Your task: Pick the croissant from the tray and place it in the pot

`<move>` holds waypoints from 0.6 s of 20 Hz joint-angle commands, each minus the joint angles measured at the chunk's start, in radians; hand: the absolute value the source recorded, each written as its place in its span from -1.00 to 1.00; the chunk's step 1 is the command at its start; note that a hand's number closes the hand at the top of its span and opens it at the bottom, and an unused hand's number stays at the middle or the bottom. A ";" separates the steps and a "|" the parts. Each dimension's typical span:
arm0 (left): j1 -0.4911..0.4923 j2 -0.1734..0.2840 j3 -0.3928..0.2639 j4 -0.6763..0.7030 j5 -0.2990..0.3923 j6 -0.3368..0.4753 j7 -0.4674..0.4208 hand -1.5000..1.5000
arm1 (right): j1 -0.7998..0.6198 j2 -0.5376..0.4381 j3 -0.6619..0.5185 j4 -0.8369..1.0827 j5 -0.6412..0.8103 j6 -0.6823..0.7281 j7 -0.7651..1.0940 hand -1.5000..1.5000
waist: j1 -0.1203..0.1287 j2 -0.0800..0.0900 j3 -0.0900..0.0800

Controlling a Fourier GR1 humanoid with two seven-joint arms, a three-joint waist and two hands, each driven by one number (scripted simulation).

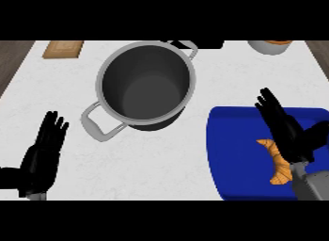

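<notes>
An orange-brown croissant [278, 162] lies in the blue tray [233, 141] at the right front of the counter. My right hand [290, 132] hovers over the tray with straight fingers, its palm just right of the croissant and covering part of it; nothing is held. The grey pot [145, 84] stands in the middle, its inside dark and bare, with one handle toward the front left and one at the back right. My left hand [43, 153] rests open at the lower left, fingers up, well apart from the pot.
A wooden board [62, 49] lies at the back left corner. A pale bowl with something orange in it [270, 45] sits at the back right edge. White counter shows between the pot and the tray; wood floor flanks both sides.
</notes>
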 commanded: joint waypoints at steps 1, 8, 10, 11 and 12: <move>-0.043 0.044 0.007 -0.002 -0.065 0.029 0.057 0.00 | -0.020 -0.016 -0.033 -0.008 0.043 0.003 0.017 1.00 | 0.000 0.024 -0.005; 0.019 0.244 0.026 0.126 -0.229 0.120 0.205 0.00 | 0.012 -0.209 -0.152 0.067 0.355 -0.386 -0.103 1.00 | -0.084 0.022 -0.009; -0.009 0.270 0.034 0.141 -0.237 0.129 0.261 0.00 | 0.046 -0.130 -0.158 0.034 0.405 -0.543 -0.155 -1.00 | -0.089 0.019 -0.005; -0.017 0.283 0.004 0.110 -0.254 0.123 0.309 0.00 | 0.075 -0.069 -0.130 0.036 0.444 -0.606 -0.208 -1.00 | -0.062 0.021 -0.001; -0.033 0.287 -0.004 0.104 -0.265 0.130 0.340 0.00 | 0.104 -0.032 -0.088 0.014 0.495 -0.663 -0.230 -1.00 | -0.049 0.020 -0.003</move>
